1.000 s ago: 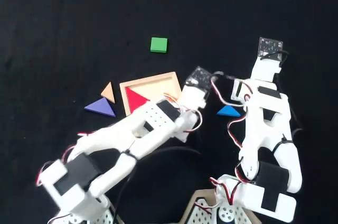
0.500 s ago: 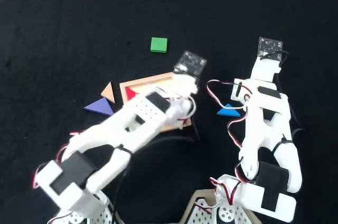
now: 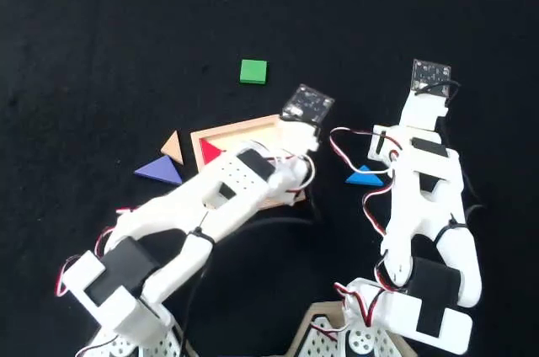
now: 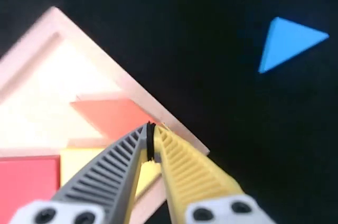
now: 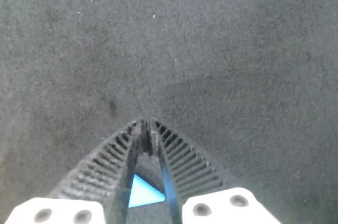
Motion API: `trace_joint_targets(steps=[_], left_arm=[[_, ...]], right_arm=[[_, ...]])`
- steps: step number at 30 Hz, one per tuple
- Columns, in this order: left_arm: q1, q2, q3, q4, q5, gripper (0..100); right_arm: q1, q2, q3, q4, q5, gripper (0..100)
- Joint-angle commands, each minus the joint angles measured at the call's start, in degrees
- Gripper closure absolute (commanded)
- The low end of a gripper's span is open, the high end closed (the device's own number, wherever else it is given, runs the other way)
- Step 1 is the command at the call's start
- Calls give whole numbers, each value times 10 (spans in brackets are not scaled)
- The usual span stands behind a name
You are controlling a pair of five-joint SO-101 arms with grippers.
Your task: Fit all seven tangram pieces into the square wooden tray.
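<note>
surface: we see a black cloth-covered table [image 3: 101,45] | on it: square wooden tray [image 3: 236,125]; green square piece [image 3: 253,71]; tan triangle [image 3: 173,146]; purple triangle [image 3: 160,170]; blue triangle [image 3: 364,176]

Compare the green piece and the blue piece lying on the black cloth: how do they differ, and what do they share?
Shape: the green piece is a square; the blue piece is a triangle. Place: the green piece lies alone beyond the wooden tray; the blue piece lies beside the right arm. Both lie flat on the cloth, outside the tray.
</note>
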Motion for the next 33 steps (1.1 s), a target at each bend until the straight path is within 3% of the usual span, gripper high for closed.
trace_joint_targets(steps=[1,6,19,29,33], left_arm=[[-9,19,-31,-7,5,970],[-15,75,-73,-1,5,970],[-11,71,-85,14,5,970],[3,-162,51,38,5,971],[0,-166,116,23,5,971]], right_arm=[[-9,-24,-4,-12,1,986],[-9,-24,-4,-12,1,986],[-9,-25,-4,-11,1,986],[-10,-27,-4,-11,1,986],[-9,-25,-4,-11,1,986]])
